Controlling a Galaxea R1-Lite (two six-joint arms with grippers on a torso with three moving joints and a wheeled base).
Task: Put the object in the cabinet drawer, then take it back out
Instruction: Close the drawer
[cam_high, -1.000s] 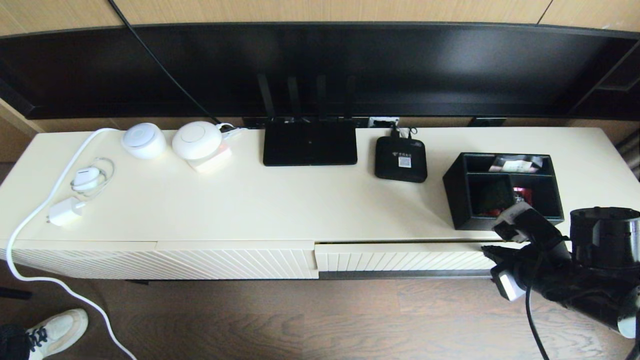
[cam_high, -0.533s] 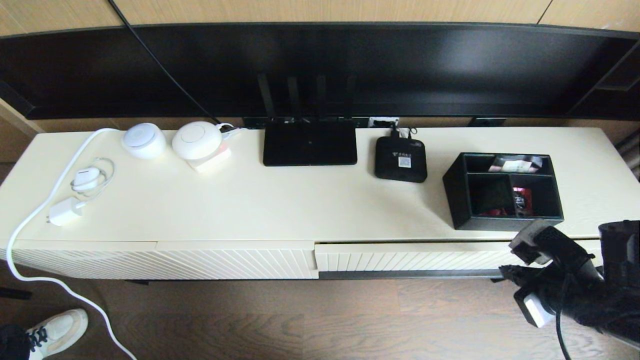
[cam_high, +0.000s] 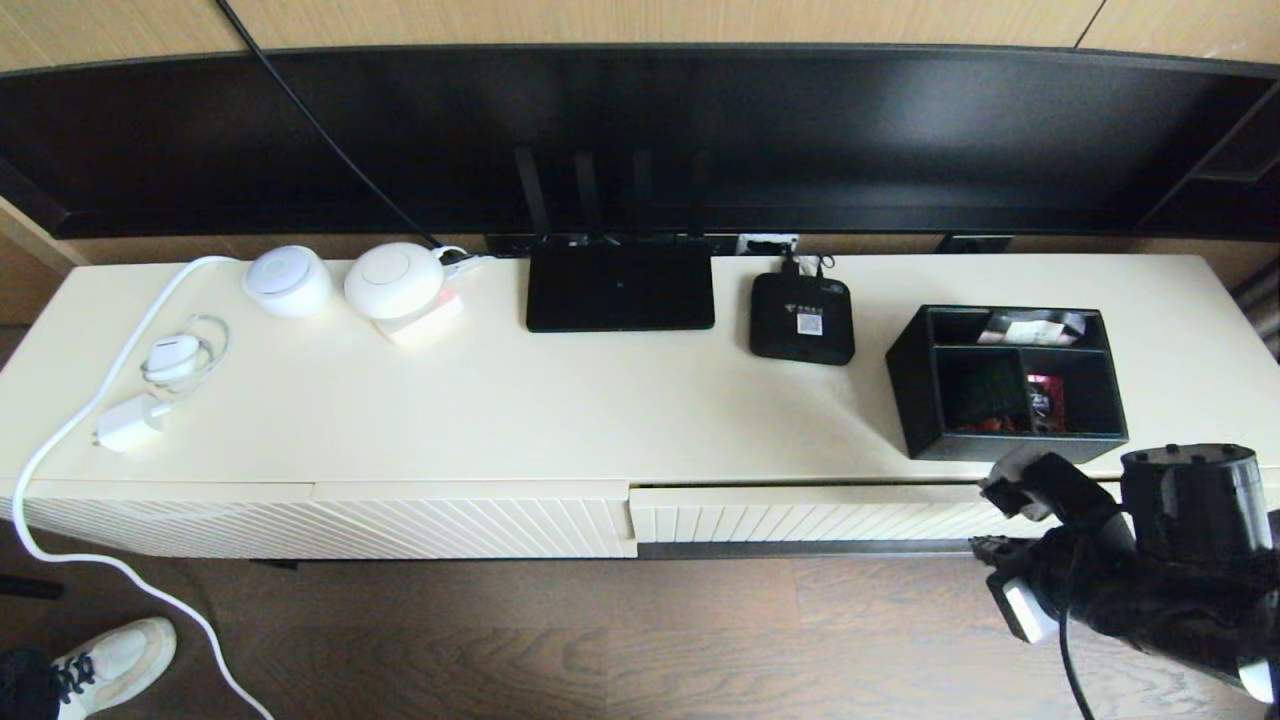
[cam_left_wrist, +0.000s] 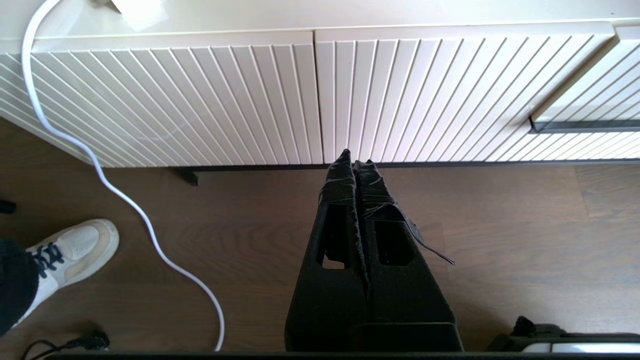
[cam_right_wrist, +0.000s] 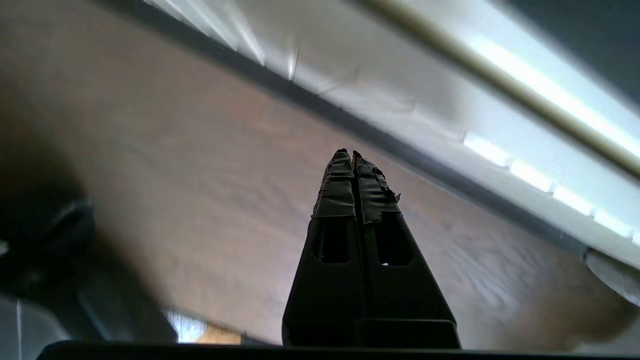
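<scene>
The black organizer box (cam_high: 1010, 385), with red and white items in its compartments, stands on the cabinet top at the right. Below it is the cream ribbed drawer (cam_high: 800, 515), standing a little forward of the neighbouring panel, with a dark handle strip (cam_high: 800, 548) along its lower edge. My right gripper (cam_high: 983, 547) is shut and empty, its tips right at the right end of that strip, below the box. In the right wrist view the right gripper (cam_right_wrist: 348, 152) points at the strip (cam_right_wrist: 350, 120). My left gripper (cam_left_wrist: 356, 159) is shut and empty, low before the left panels.
A flat black router (cam_high: 620, 285) and a small black set-top box (cam_high: 801, 318) sit mid-cabinet. Two white round devices (cam_high: 290, 280), a charger (cam_high: 130, 424) and a white cable (cam_high: 60, 440) lie at the left. A person's shoe (cam_high: 115, 660) rests on the wood floor.
The right arm swung right and down away from the box's front, then came back left; its gripper is now lower, level with the drawer's handle strip. The box has not moved.
</scene>
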